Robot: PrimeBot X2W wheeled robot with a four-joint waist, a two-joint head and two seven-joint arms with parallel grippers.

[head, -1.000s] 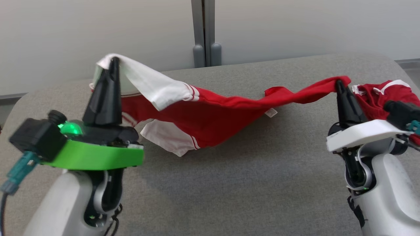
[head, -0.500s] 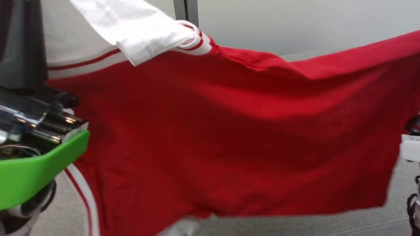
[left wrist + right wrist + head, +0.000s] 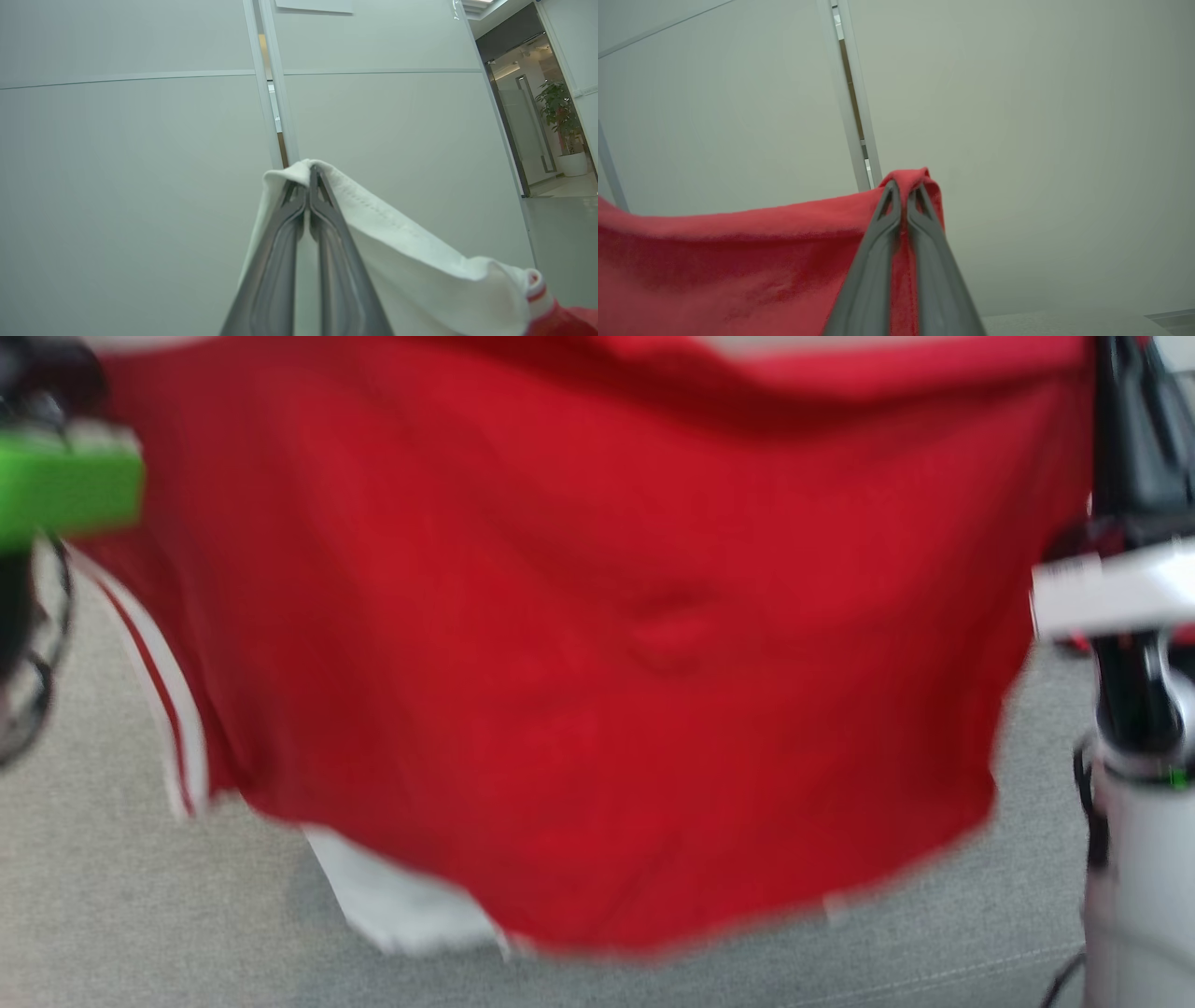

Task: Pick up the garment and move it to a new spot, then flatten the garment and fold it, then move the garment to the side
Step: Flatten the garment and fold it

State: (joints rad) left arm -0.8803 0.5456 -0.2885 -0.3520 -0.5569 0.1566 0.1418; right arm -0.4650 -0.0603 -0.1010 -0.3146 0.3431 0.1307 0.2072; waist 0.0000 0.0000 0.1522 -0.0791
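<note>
Head view: the red garment (image 3: 597, 644) hangs as a broad, blurred curtain from 9 to 3 o'clock, its lower hem above the grey tabletop (image 3: 112, 915). A white sleeve (image 3: 401, 915) dangles lowest at about 7 o'clock, and I cannot tell whether it brushes the surface. The green plate (image 3: 56, 495) of the left wrist sits at 9 o'clock and the white plate (image 3: 1111, 593) of the right wrist at 3 o'clock. A second ago the cloth sagged low between the arms, its belly on the tabletop and a separate red garment lying bunched off to the right; now it is hoisted and spread wide. The camera has shifted too, so part of that change is its own.

Left wrist view: the left pincer (image 3: 312, 170) is clenched on a fold of white cloth at the centre. The cloth drapes away toward 4 o'clock, where the red begins. Behind it stands a pale wall panel (image 3: 140, 140), with a potted plant (image 3: 560, 112) in a doorway at 2 o'clock.

Right wrist view: the right pincer (image 3: 903, 186) is clamped on a red edge, and the cloth runs off toward 9 o'clock with little slack.

By my reading the pick-up is done and the carry to a new spot is under way — flattening and folding are yet to come. The loose sleeve may tuck under when the cloth is lowered.
</note>
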